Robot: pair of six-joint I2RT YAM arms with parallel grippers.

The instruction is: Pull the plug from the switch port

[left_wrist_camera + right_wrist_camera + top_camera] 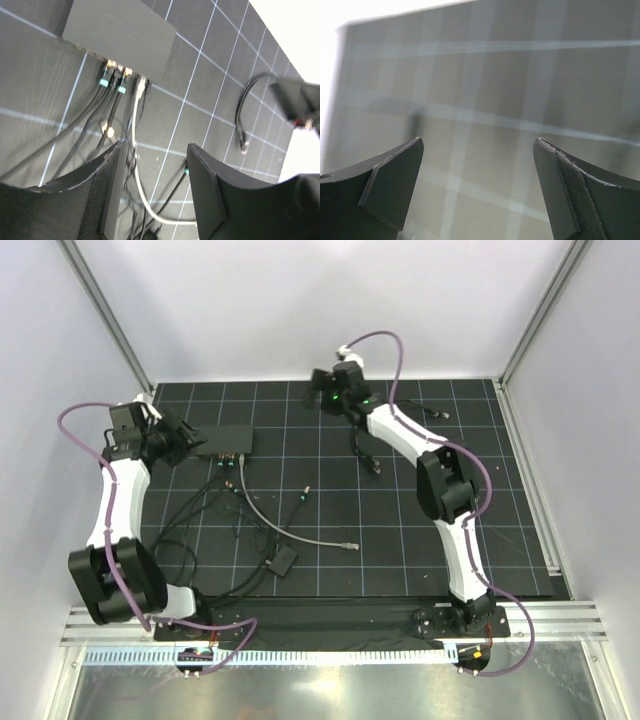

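The switch (228, 440) is a flat dark-grey box at the back left of the mat; it also shows in the left wrist view (120, 35). Several plugs sit in its near edge: two black ones with teal tabs (105, 80) and a white plug (140, 87) on a white cable (290, 532). My left gripper (192, 443) is open and empty just left of the switch, its tips (155, 150) apart above the cables. My right gripper (318, 388) is open and empty at the back centre, over bare mat (479, 142).
Black cables (215, 510) tangle in front of the switch. A small black block (283, 560) lies on a thin cable near the front. A loose black cable (365, 455) lies under the right arm. Walls enclose the mat on three sides.
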